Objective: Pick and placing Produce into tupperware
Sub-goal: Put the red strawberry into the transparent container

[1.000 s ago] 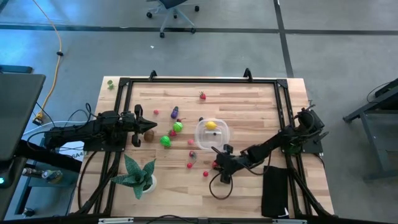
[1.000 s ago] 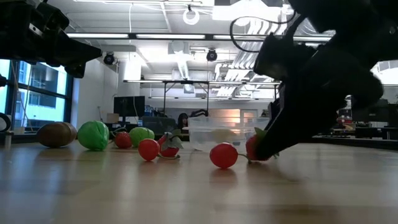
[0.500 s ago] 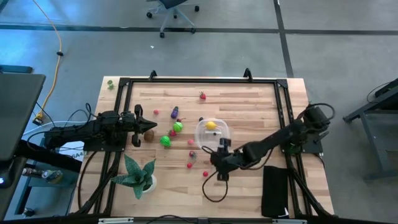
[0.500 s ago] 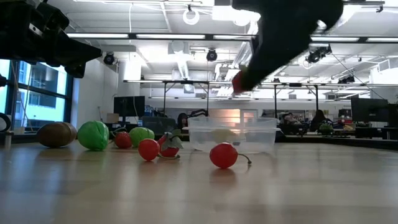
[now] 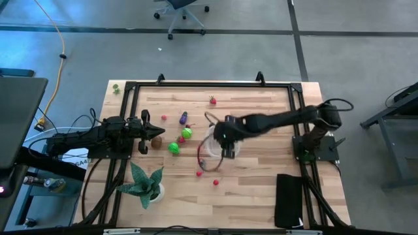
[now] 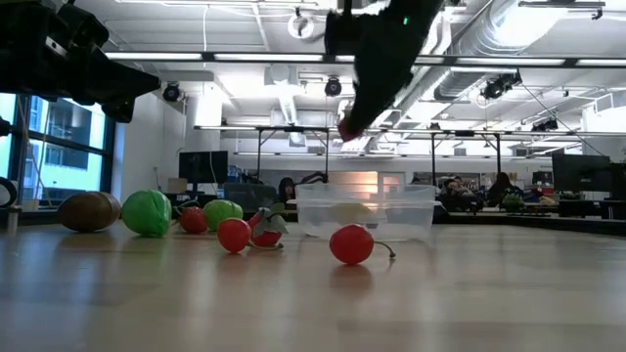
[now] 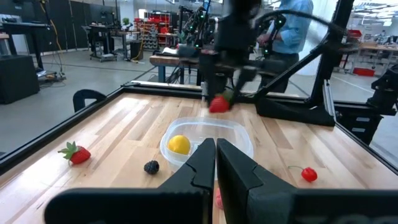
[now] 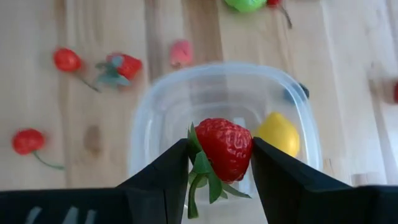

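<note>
Strawberry (image 8: 225,148) sits clamped in my right tool (image 8: 221,155) above the tupperware (image 8: 155,106), where a lemon (image 8: 278,134) already lies. Cherries (image 8: 28,141) dot the counter (image 8: 37,99) around; my left tool (image 7: 215,163) waits, fingers together.

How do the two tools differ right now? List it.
The right tool grips a red strawberry between its fingers; the left tool is shut on nothing. The right tool hangs in the air above the clear tupperware, which holds a yellow fruit; the left tool sits off at the table's left side, near a brown fruit. Both are dark and two-fingered.
</note>
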Controlling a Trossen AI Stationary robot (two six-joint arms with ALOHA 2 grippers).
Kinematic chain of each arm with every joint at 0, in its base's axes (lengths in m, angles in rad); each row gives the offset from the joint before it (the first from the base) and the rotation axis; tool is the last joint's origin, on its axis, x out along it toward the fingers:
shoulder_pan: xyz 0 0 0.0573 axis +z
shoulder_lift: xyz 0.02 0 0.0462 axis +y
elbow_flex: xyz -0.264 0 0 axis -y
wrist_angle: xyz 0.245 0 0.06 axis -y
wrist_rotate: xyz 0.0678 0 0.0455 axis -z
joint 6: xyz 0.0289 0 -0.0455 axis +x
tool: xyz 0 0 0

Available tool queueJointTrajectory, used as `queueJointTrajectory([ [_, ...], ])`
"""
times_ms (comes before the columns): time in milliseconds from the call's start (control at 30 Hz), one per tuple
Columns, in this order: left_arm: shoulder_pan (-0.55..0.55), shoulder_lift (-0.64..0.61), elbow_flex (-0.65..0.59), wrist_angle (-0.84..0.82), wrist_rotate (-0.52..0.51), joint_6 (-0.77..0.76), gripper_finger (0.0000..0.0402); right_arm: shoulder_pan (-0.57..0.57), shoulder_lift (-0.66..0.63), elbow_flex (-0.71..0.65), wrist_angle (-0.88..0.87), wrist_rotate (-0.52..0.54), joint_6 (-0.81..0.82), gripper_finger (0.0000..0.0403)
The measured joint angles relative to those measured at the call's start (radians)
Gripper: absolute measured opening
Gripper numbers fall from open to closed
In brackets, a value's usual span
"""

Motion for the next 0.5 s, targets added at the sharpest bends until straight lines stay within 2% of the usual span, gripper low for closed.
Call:
queueJointTrajectory([
  [300, 0.0, 0.0, 0.0, 0.0, 0.0, 0.0, 0.0005, -0.098, 0.091, -0.024, 0.051, -0.151, -0.107, 0.0147],
  [500, 0.0, 0.0, 0.0, 0.0, 0.0, 0.0, 0.0005, -0.116, 0.161, -0.025, 0.092, -0.183, -0.143, 0.0147],
])
